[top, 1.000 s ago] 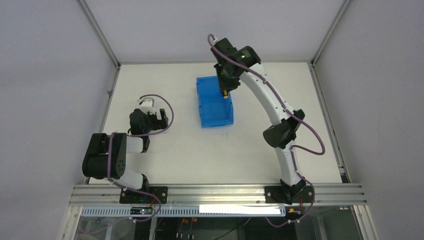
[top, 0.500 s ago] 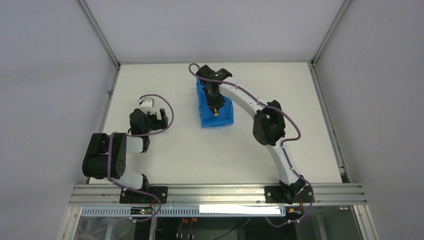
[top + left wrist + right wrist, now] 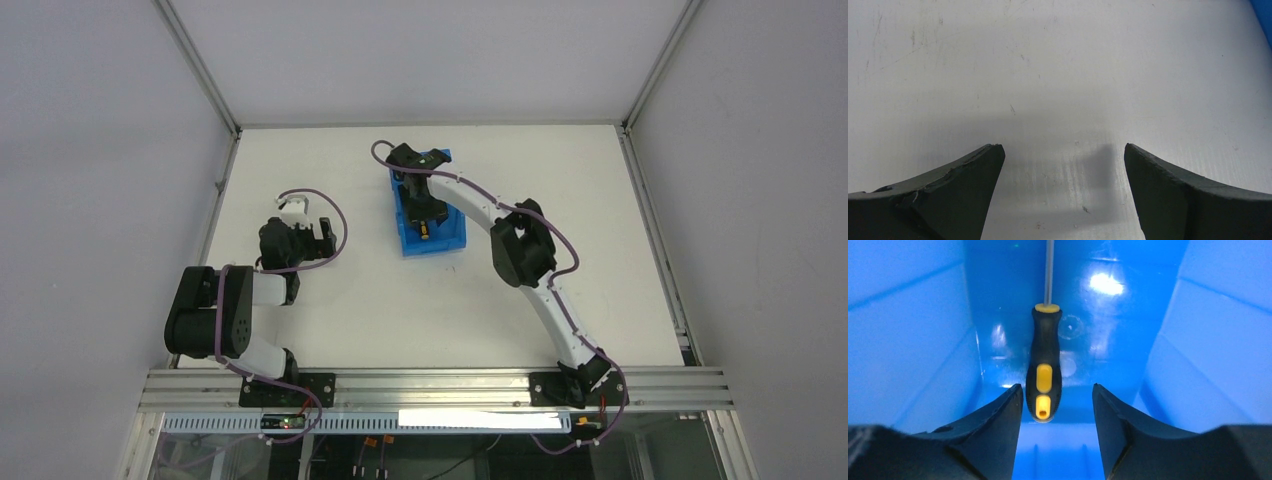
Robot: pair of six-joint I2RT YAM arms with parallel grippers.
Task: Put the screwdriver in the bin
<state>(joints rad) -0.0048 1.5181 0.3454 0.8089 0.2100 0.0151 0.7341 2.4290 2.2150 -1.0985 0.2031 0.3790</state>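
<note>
The blue bin [image 3: 452, 238] stands in the middle of the table. My right gripper [image 3: 421, 212] reaches down inside it. In the right wrist view the screwdriver [image 3: 1044, 375] lies on the bin's floor [image 3: 1098, 315], its black and yellow handle toward me and its thin shaft pointing away. My right gripper [image 3: 1057, 395] is open, with the handle's end between the fingertips, close to the left finger and clear of the right. The handle's yellow end shows in the top view [image 3: 424, 234]. My left gripper [image 3: 328, 240] is open and empty over bare table [image 3: 1063, 150].
The bin's tall blue walls [image 3: 1208, 340] close in on both sides of my right gripper. A corner of the bin shows in the left wrist view [image 3: 1266, 15]. The table's metal frame rails [image 3: 220, 170] run along its edges.
</note>
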